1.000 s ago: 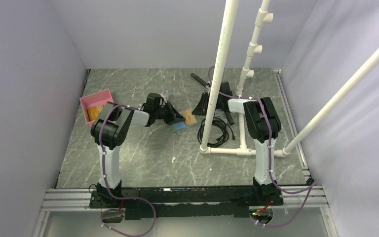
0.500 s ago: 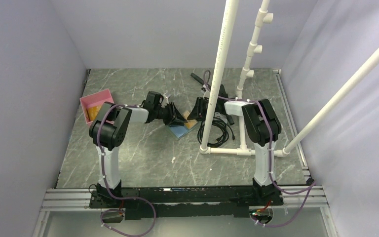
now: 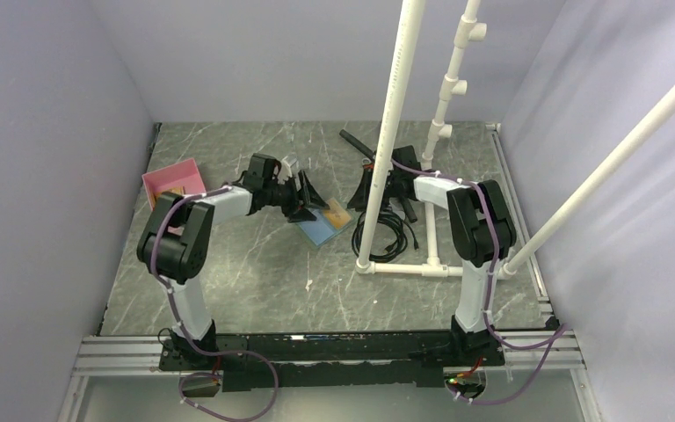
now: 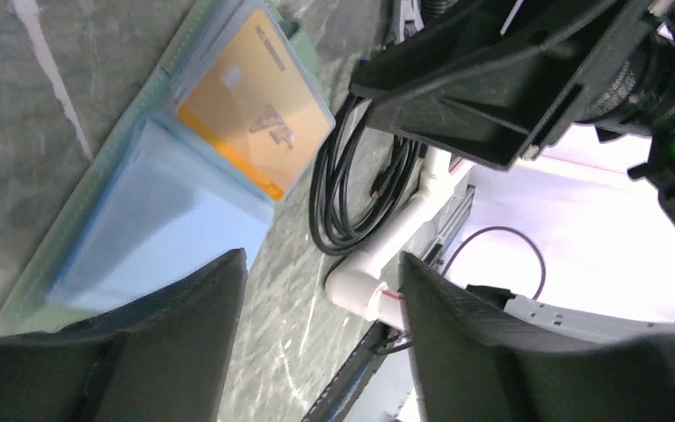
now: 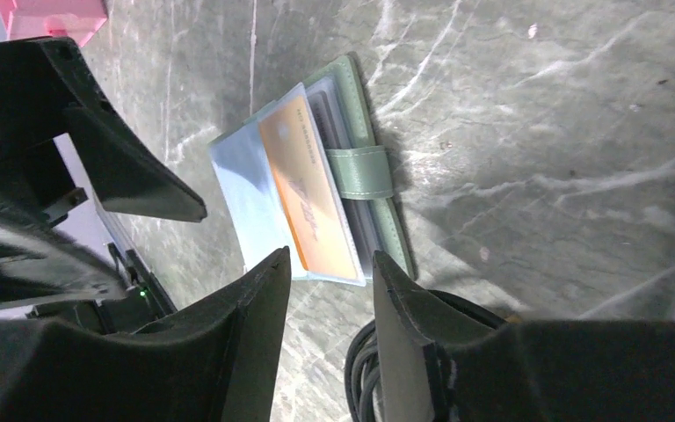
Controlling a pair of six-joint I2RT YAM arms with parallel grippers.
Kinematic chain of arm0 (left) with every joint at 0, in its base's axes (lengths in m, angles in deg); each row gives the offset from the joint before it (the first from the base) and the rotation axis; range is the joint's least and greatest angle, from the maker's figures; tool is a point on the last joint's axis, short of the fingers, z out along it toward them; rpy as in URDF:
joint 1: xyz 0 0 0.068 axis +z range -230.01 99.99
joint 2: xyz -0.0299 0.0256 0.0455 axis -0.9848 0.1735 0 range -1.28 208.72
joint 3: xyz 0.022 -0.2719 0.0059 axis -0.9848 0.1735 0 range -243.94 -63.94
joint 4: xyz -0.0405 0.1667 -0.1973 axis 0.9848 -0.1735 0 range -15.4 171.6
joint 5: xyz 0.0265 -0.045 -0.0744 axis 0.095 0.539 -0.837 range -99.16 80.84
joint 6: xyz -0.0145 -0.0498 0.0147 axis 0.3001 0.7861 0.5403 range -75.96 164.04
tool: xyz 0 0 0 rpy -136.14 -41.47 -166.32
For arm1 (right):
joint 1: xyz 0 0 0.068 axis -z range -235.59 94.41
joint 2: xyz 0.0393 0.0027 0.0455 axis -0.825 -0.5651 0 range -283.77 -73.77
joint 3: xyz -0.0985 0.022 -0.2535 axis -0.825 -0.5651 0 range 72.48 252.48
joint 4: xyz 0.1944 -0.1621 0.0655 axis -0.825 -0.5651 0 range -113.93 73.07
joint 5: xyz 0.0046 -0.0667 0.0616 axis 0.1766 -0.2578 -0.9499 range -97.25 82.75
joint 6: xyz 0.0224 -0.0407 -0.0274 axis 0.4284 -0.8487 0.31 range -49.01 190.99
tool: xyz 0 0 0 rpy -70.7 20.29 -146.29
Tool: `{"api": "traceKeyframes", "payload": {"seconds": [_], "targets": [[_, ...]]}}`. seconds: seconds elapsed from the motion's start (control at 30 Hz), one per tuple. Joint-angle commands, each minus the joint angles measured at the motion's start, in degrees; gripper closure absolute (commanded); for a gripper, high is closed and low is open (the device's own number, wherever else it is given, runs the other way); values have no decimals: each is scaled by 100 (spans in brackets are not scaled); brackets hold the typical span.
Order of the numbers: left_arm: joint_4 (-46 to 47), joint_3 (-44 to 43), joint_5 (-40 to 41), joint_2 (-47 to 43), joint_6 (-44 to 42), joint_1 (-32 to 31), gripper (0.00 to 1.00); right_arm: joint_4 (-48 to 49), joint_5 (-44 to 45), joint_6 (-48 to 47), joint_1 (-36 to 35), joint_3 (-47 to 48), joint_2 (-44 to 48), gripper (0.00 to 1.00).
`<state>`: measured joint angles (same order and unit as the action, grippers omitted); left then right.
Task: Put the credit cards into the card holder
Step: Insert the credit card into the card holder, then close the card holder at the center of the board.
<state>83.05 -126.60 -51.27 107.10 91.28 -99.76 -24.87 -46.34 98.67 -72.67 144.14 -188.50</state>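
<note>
Roughly partway, I'd say. The card holder [image 3: 323, 227] lies open flat on the desk [image 3: 255, 281], about mid-desk, pale blue inside facing up, between the two arms' working ends. One orange card [image 5: 306, 189] sits on one leaf and looks tucked under a clear sleeve, square with the pocket, so I'd count that one as in. A darker strip beside it under the closure tab [image 5: 360, 171] could be another card or just the pocket lining; can't tell. Left tool [image 4: 321, 264]: fingers spread, nothing between them, hovering just off the holder's blue leaf. Right tool [image 5: 330, 261]: fingers also apart and holding nothing, just above the holder's near edge, next to the black cable [image 3: 391, 233]. Neither touches the card as far as I can see. The pink tray [image 3: 165, 178] is well apart at the far left, partly hidden by the left arm, so its contents aren't readable. Left to do, by my read: check the tray for remaining cards, load them, possibly close the holder.
</note>
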Motion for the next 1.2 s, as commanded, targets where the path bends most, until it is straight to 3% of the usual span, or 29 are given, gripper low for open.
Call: {"api": "traceKeyframes", "payload": {"seconds": [0.0,0.03,0.2,0.4,0.67,0.8,0.97,1.07,1.17], "targets": [[-503,449,92,-861,-132,236,9,351,-156,153,-71,-3,35,59],[-636,606,223,-1088,-154,318,2,404,-152,184,-82,-6,-2,60],[-1345,1190,632,-1690,-120,445,0,624,-122,327,-261,-156,-78,66],[-653,1817,767,-1588,366,414,1,1257,46,726,-412,-756,139,67],[808,1837,964,-793,865,141,1,1535,-55,905,-484,-980,39,68],[1198,1773,1208,-623,1010,18,1,1189,20,709,-481,-796,53,67],[938,1799,1549,-800,986,15,0,-33,856,-230,-471,-104,187,58],[719,1777,1583,-809,1031,15,1,-468,1225,-536,-451,215,85,56],[1078,1923,1464,-684,1219,15,1,-576,1363,-635,-441,426,-114,55]]}}
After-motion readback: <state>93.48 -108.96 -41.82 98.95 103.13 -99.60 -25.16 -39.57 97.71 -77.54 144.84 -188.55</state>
